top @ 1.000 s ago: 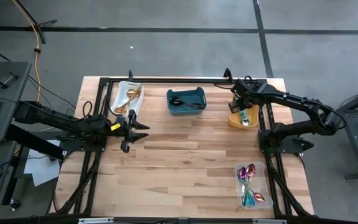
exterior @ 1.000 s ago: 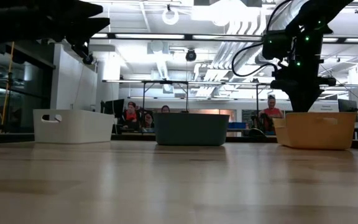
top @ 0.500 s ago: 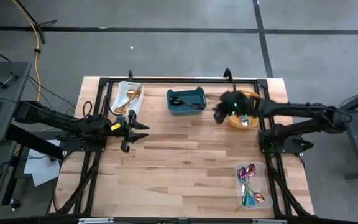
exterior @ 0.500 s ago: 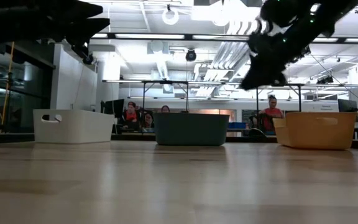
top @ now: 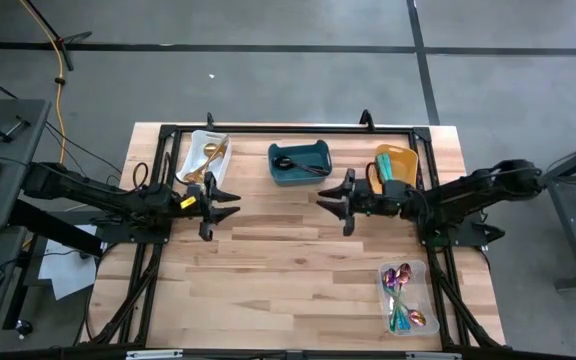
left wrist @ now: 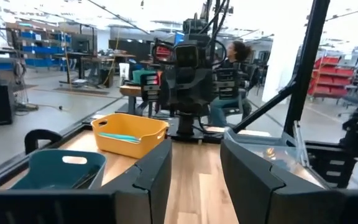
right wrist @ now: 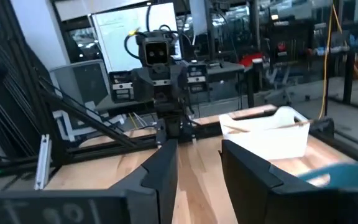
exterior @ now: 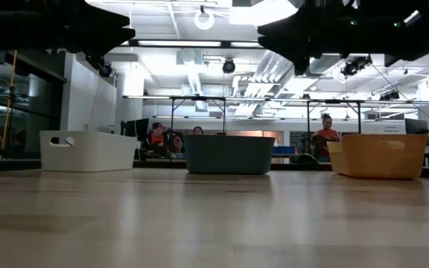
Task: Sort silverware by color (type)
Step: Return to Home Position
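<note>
High view shows us the left end effector (top: 234, 203) and right end effector (top: 321, 197) facing each other above the wooden surface (top: 288, 270), both partly open, holding nothing. We see gold spoons (top: 209, 158) in the white rectangular bin (top: 197, 139), a black spoon (top: 299, 166) in the teal bin (top: 298, 181), a teal-handled utensil (left wrist: 122, 137) in the orange bin (top: 392, 154), and iridescent purple spoons (top: 400, 278) in the clear bin (top: 423, 295).

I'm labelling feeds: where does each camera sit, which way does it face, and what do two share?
High: overhead, straight down; left gripper, right gripper facing each other over table.
Low: tabletop height, toward white bin, teal bin, orange bin; arms overhead.
Left wrist: past own fingers toward right arm.
Right wrist: past own fingers toward left arm.
High and low share the bins.
</note>
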### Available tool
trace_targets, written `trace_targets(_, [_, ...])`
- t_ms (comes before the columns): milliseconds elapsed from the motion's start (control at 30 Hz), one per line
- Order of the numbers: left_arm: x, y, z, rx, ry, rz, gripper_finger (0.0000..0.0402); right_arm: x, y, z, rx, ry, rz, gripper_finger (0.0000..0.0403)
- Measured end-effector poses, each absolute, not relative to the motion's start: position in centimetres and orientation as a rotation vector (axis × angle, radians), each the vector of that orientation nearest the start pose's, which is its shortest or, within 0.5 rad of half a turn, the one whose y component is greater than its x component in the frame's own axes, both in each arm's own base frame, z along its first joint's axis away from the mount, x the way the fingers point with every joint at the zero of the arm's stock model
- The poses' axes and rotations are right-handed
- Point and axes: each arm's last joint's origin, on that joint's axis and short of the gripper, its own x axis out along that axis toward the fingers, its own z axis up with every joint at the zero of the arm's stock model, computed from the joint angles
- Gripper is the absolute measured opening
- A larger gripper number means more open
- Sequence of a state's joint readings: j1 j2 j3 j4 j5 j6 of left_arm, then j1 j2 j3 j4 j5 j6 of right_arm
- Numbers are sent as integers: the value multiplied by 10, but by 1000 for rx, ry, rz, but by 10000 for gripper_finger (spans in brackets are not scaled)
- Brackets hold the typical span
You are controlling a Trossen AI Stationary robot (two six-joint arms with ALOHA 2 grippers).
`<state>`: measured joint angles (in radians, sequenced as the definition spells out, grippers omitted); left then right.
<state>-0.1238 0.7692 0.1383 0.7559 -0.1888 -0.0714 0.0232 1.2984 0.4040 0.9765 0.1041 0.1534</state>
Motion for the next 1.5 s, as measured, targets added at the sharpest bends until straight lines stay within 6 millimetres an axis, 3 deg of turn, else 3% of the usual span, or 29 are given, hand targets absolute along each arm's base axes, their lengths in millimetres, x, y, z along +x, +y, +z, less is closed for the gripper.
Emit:
trace_targets(233, [159, -14, 203, -43, -121, 68, 129, 261, 8, 209, 58, -52, -61, 118])
trace_targets(1500, [158, -12, 203, -53, -126, 130, 129, 261, 8, 210, 81, -50, -61, 118])
